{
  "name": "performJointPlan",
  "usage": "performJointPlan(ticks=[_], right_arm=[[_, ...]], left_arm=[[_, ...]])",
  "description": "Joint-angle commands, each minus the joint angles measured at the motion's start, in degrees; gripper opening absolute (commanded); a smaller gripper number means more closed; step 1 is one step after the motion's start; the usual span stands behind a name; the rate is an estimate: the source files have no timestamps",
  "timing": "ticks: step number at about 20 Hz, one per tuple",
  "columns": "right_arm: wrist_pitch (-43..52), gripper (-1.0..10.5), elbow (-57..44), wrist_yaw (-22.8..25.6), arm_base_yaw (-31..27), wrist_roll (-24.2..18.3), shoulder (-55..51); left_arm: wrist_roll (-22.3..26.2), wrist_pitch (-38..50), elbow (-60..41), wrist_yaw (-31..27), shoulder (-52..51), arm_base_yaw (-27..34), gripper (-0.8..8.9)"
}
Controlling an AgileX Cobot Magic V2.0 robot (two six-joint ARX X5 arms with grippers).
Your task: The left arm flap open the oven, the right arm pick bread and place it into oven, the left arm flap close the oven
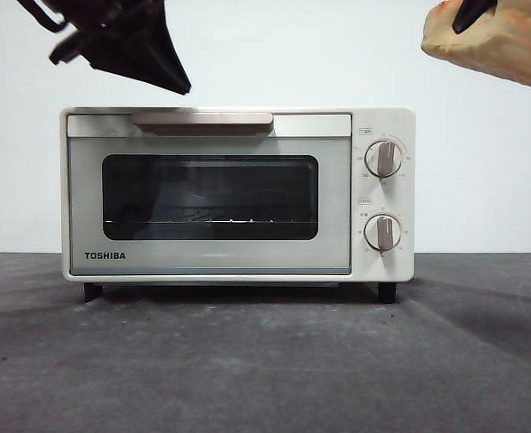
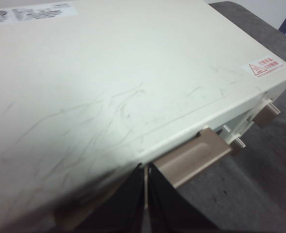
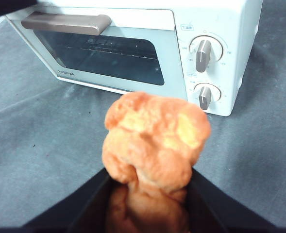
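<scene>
Sitting square on the dark grey table (image 1: 265, 361), feet down and door fully shut: the cream oven (image 1: 238, 194), biggest thing out there, dark glass window (image 1: 209, 197) facing the near side with the wire rack just showing through it. Running along the top of the door, the beige bar handle (image 1: 202, 119). Standing one above the other on the right-hand panel, two round knobs (image 1: 383, 159), both pointing roughly straight up.

Hanging over the oven's top left, just above the handle and not touching it in the front view: the left gripper (image 1: 182, 87), a dark wedge aimed down and to the right. Showing the two black jaws pressed together with only a hairline seam between them in the left wrist view, clenched on nothing, tip (image 2: 145, 167) poised right at the oven's front top edge beside the handle (image 2: 193, 160).

Being carried high at the right, above and to the right of the oven, well clear of it: the bread (image 1: 499, 45), golden-orange and lumpy with a paler cut end turned left. Clamping it from both sides, the right gripper (image 3: 147, 179), black jaws wrapped round the loaf's lower part in the right wrist view, bread (image 3: 155, 138) bulging out ahead of them, closed oven (image 3: 133, 43) lying beyond on the table.
</scene>
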Motion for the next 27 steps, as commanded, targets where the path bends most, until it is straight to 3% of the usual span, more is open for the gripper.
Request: performJointPlan(ticks=[1,11,27], right_arm=[[0.5,1.9,1.1,0.0,0.6,-0.6,0.3],[0.5,1.9,1.1,0.0,0.6,-0.6,0.3],[0.6,1.9,1.1,0.0,0.6,-0.6,0.3]], left_arm=[[2.1,1.2,1.3,-0.3,2.1,-0.5,0.17],[2.8,0.9,1.3,-0.3,5.3,-0.7,0.17],[2.7,-21.9,1.3,-0.3,5.4,-9.8,0.17]])
